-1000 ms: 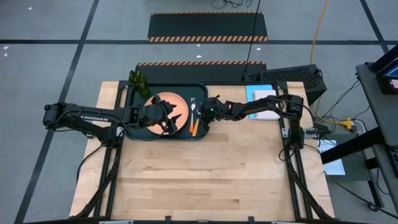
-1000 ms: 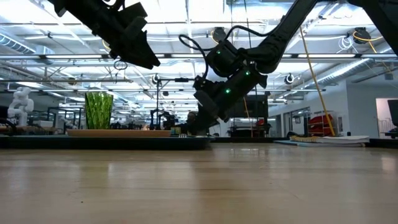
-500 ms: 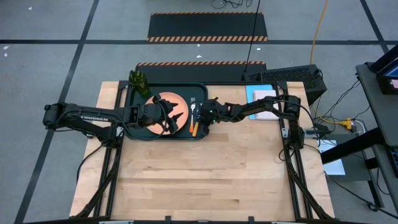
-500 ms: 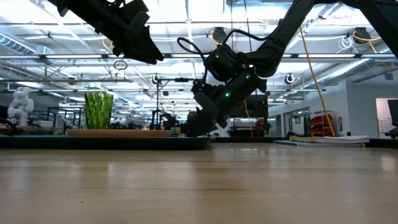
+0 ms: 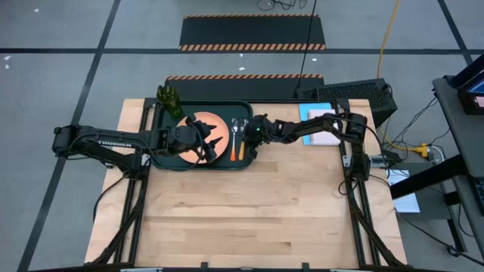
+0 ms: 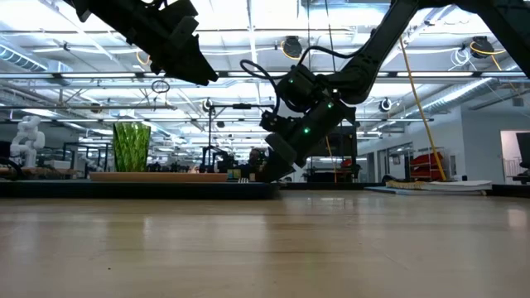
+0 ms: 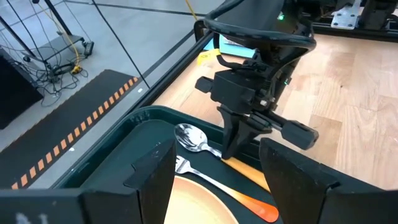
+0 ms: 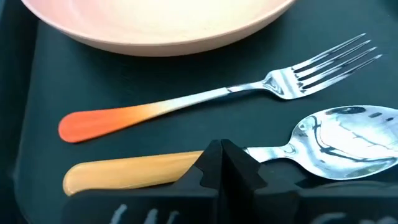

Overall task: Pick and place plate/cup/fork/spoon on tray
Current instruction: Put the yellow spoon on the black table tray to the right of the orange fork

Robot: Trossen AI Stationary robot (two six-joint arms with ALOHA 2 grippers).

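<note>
Right end effector closed over spoon on tray

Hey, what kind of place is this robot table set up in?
Probably a robotics lab or workshop hall: hazard-striped floor mats behind the wooden table, cables trailing to side equipment, and rows of ceiling lights overhead.

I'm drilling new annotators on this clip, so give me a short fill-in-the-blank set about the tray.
1. The fork lies between the plate and the ____.
2. The right gripper is shut on the spoon's ____.
3. The green cup stands at a ____ of the tray.

Missing words: spoon; handle; corner
</note>
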